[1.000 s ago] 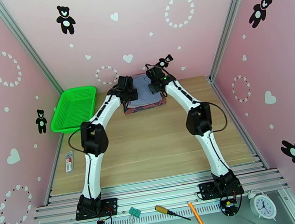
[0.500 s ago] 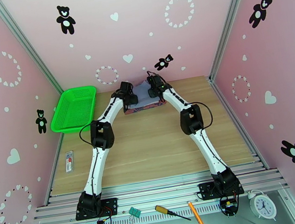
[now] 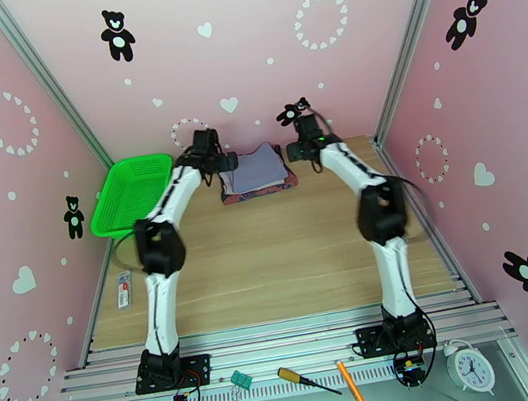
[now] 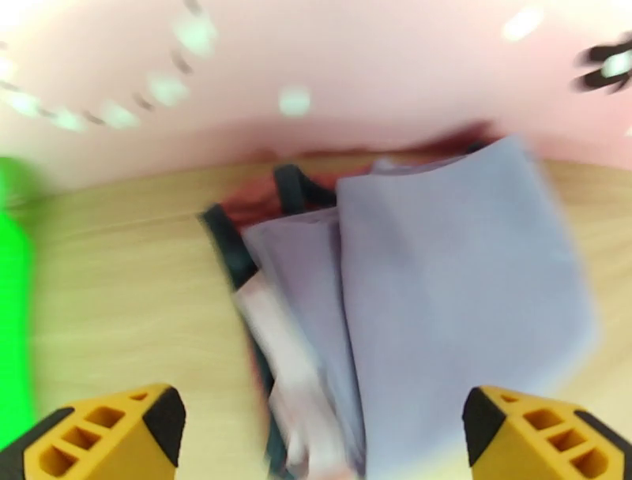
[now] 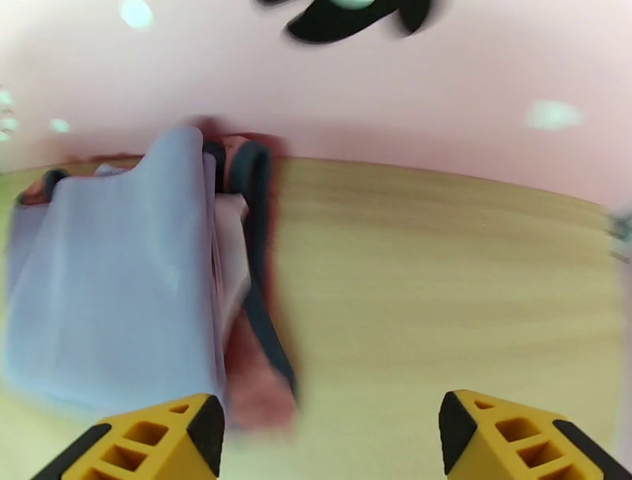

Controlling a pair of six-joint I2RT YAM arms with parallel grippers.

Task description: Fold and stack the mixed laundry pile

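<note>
The mixed laundry pile [image 3: 257, 173] lies folded and stacked at the back middle of the table. A pale grey-lilac shirt [image 4: 458, 292] lies on top of a rust-red top [image 4: 257, 207] with dark trim. My left gripper [image 3: 224, 160] hovers at the stack's left edge, open, and the left wrist view shows its yellow fingertips [image 4: 103, 434] spread wide with nothing between them. My right gripper [image 3: 294, 151] hovers at the stack's right edge, also open. The right wrist view shows the lilac shirt [image 5: 110, 276], the red top [image 5: 261, 391] under it, and bare wood beneath the gripper [image 5: 332, 442].
A bright green mesh basket [image 3: 133, 194] stands at the back left, beside the left arm. A small white object [image 3: 124, 289] lies on the table near its left edge. A screwdriver [image 3: 308, 380], an orange pen [image 3: 354, 389] and a clock [image 3: 471, 369] lie near the arm bases.
Both grippers were shut over the stack and are now open. The left one has drawn off to the left, the right one to the right, leaving the top shirt uncovered.
</note>
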